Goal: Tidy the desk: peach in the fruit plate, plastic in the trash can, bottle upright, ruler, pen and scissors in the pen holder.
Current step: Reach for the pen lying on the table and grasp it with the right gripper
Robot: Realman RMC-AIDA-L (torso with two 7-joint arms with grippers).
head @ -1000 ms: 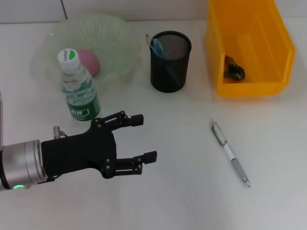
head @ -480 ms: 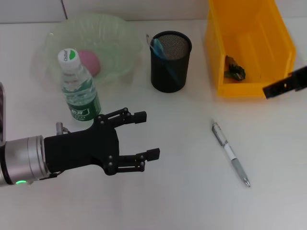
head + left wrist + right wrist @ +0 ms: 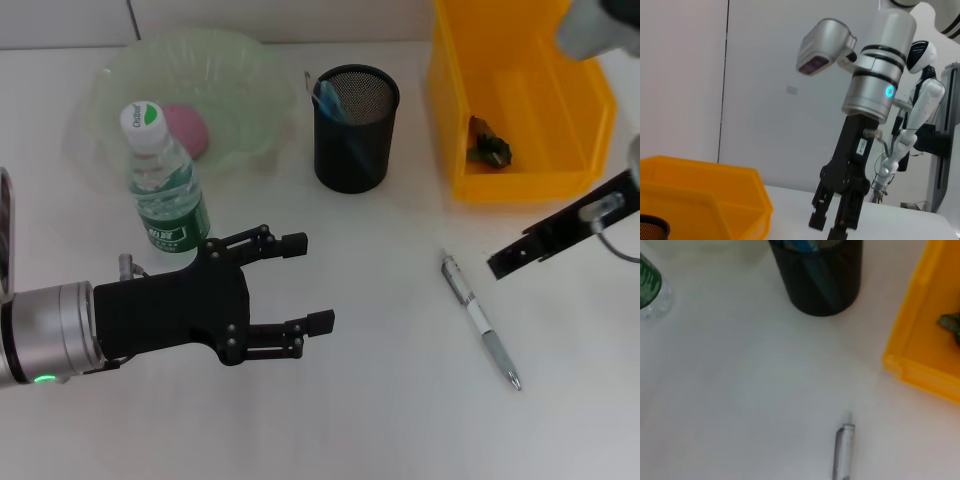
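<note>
silver pen (image 3: pixel 481 320) flat on desk, tip toward robot; right gripper (image 3: pixel 520 253) beside it, jaws apart; left gripper (image 3: pixel 300 284) jaws apart.

Bright even light, faint soft shadows, right wrist view blurred

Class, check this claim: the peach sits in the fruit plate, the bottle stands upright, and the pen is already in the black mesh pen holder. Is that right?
Not quite. The head view shows the pen lying on the desk, apart from the pen holder. The peach does sit in the fruit plate, and the bottle stands upright.
</note>
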